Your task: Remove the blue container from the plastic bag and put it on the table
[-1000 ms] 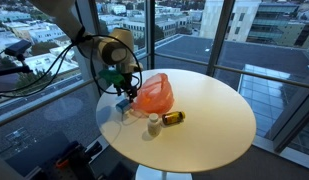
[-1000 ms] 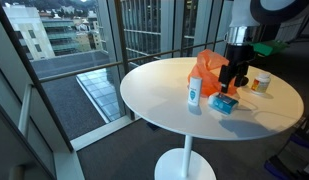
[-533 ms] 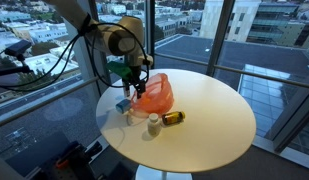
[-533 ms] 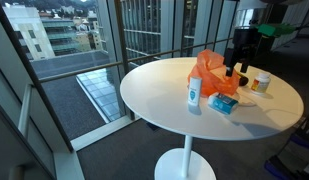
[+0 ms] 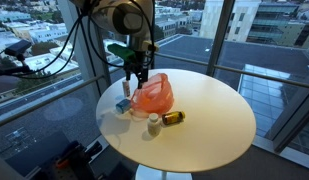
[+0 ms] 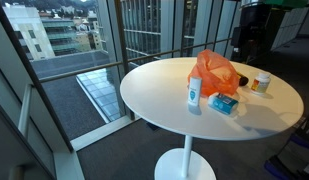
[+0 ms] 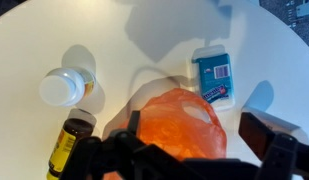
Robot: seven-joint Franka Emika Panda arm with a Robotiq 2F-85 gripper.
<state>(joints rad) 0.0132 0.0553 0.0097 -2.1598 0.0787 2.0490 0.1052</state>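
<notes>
White bottle (image 7: pixel 62 88) beside lying amber bottle (image 7: pixel 69 142)

The arm (image 5: pixel 122 20) enters from the upper left in an exterior view, its wrist bent so that the gripper (image 5: pixel 137 72) hangs pointing straight down. In the wrist view the jaws stand spread wide, with one finger (image 7: pixel 266 135) at the lower right.

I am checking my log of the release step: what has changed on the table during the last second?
The gripper rose from the blue container, leaving it lying on the table beside the orange bag; in the wrist view its jaws stand open and empty. The container, bag, white bottle and amber bottle have not moved.
</notes>
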